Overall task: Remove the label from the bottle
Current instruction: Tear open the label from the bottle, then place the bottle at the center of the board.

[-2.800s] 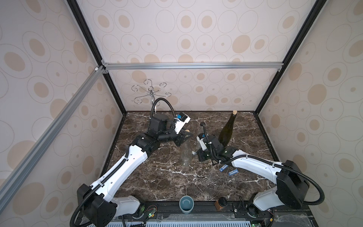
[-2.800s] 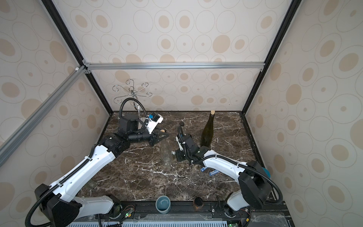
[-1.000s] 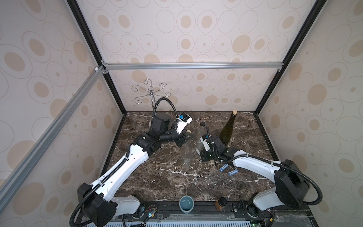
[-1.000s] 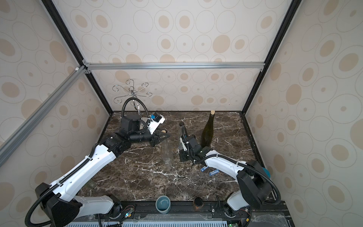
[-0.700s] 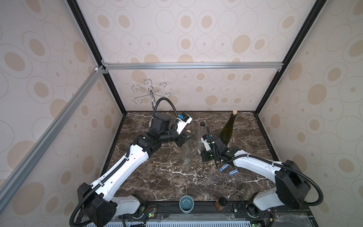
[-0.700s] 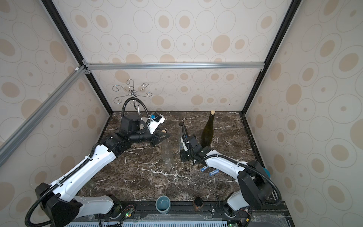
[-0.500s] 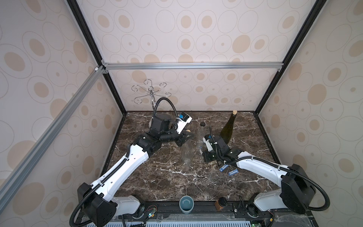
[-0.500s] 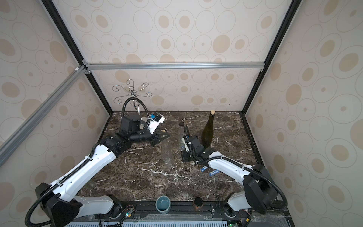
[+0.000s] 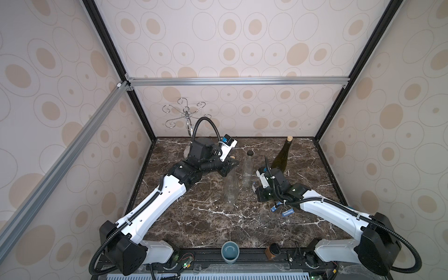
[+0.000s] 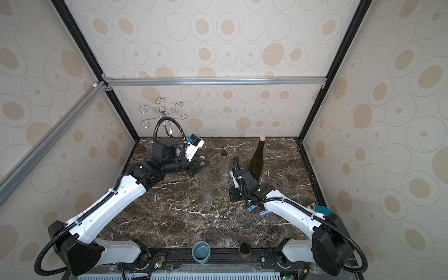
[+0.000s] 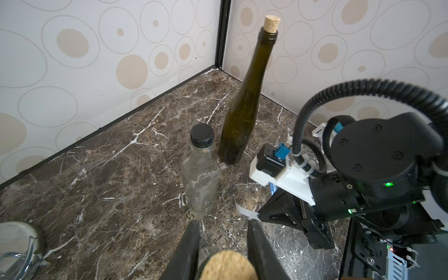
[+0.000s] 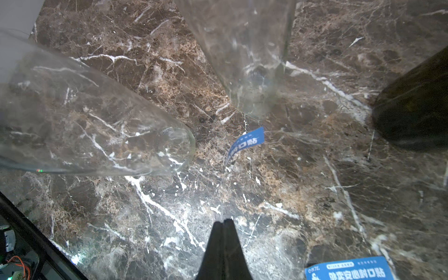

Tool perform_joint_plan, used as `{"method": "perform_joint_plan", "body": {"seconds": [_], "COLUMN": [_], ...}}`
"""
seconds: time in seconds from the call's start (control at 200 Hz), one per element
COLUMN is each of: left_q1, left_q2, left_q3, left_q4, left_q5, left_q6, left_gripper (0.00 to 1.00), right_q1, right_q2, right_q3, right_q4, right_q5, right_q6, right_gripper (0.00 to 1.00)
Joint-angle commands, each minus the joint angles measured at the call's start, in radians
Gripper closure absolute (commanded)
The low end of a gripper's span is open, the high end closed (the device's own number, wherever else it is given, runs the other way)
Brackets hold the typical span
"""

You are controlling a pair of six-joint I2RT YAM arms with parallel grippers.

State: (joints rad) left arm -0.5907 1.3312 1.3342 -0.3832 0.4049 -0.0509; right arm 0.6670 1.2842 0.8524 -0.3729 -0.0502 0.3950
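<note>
left gripper (image 11: 223,225) is clasping the corked clear bottle (image 9: 230,189). glossy veined marble (image 9: 218,225) is lying open frontward. right gripper (image 12: 223,221) is hovering, pinching a peeled label strip.

Top views overhead from front, whole table (image 9: 218,218); wrist views close, sharing mid-table, apparently.

left arm (image 9: 155,203), right arm (image 9: 334,214) — white shells, black joints | cabling: black corrugated hose (image 11: 375,86) at each wrist, white zip ties | camera mount (image 11: 293,180): white, blue plug | right gripper (image 12: 224,221): black tapered fingers (image 12: 217,247) | LED (image 11: 389,184): green
</note>
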Motion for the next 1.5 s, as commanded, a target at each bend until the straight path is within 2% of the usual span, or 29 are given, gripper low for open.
{"method": "perform_joint_plan", "body": {"seconds": [0.0, 0.24, 0.46, 0.68, 0.795, 0.835, 0.89, 0.965, 1.06, 1.266, 1.496], "left_q1": [-0.001, 0.015, 0.05, 0.099, 0.113, 0.116, 0.118, 0.12, 0.121, 0.123, 0.123], "left_q2": [0.005, 0.019, 0.034, 0.051, 0.062, 0.063, 0.063, 0.062, 0.057, 0.045, 0.005], "left_q3": [0.063, 0.06, 0.042, 0.034, 0.033, 0.033, 0.031, 0.03, 0.032, 0.044, 0.085], "left_q4": [0.04, 0.098, 0.149, 0.192, 0.202, 0.205, 0.207, 0.205, 0.203, 0.192, 0.162], "left_q5": [-0.083, -0.162, -0.18, -0.149, -0.141, -0.138, -0.137, -0.136, -0.136, -0.144, -0.199], "left_q6": [-0.001, 0.006, 0.025, 0.023, 0.019, 0.017, 0.014, 0.011, 0.01, 0.009, 0.01], "left_gripper": [1.0, 1.0, 1.0, 1.0, 0.89, 0.81, 0.63, 0.53, 0.43, 0.27, 0.05], "right_q1": [-0.007, -0.013, -0.016, -0.018, -0.019, -0.02, -0.02, -0.02, -0.019, -0.021, -0.021], "right_q2": [-0.018, -0.046, -0.068, -0.085, -0.086, -0.086, -0.088, -0.086, -0.085, -0.086, -0.095], "right_q3": [-0.006, -0.032, -0.044, -0.053, -0.053, -0.053, -0.053, -0.052, -0.049, -0.041, -0.019], "right_q4": [-0.052, -0.047, -0.052, -0.059, -0.06, -0.061, -0.061, -0.061, -0.063, -0.073, -0.15], "right_q5": [-0.004, 0.001, 0.008, 0.016, 0.016, 0.017, 0.016, 0.016, 0.015, 0.013, 0.027], "right_q6": [-0.004, 0.007, 0.011, 0.013, 0.015, 0.014, 0.015, 0.014, 0.011, 0.01, 0.016], "right_gripper": [1.0, 1.0, 1.0, 1.0, 1.0, 1.0, 1.0, 1.0, 1.0, 1.0, 1.0]}}
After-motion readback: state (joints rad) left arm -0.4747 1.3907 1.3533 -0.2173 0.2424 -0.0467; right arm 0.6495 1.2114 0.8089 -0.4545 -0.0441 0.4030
